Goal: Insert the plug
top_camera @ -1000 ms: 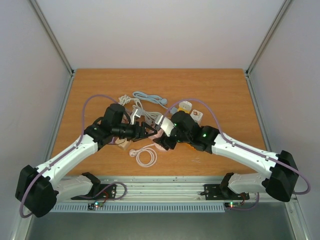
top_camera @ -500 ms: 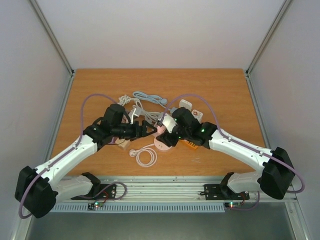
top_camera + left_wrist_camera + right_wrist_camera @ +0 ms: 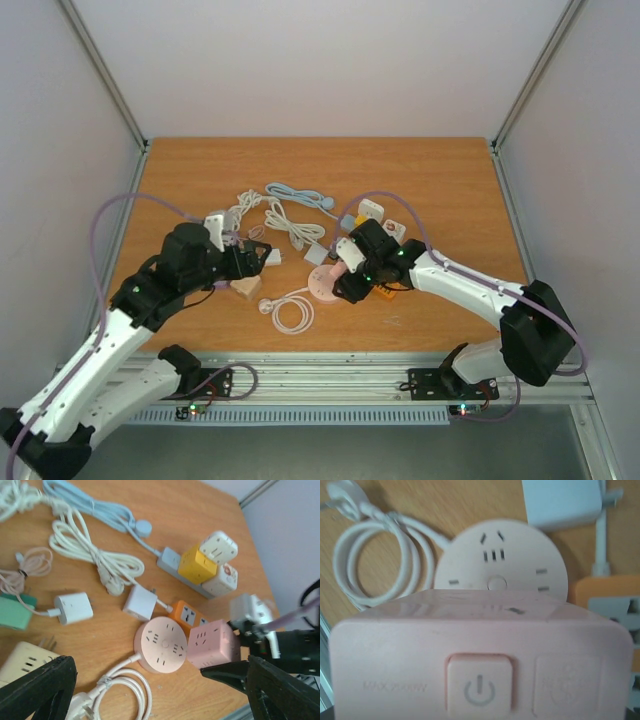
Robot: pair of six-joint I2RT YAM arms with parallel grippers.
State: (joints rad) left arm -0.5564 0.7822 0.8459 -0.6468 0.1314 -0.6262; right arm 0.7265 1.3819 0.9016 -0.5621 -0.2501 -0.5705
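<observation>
Pink cube plug (image 3: 480, 670) seemingly clenched in right hand (image 3: 348, 272); left hand (image 3: 258, 258) released, well apart.

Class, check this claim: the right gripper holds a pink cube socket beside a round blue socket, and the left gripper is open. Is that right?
Not quite. The round socket is pink, not blue, as the left wrist view shows. The rest stands: the right gripper holds the pink cube socket beside it, and the left gripper is open.
</observation>
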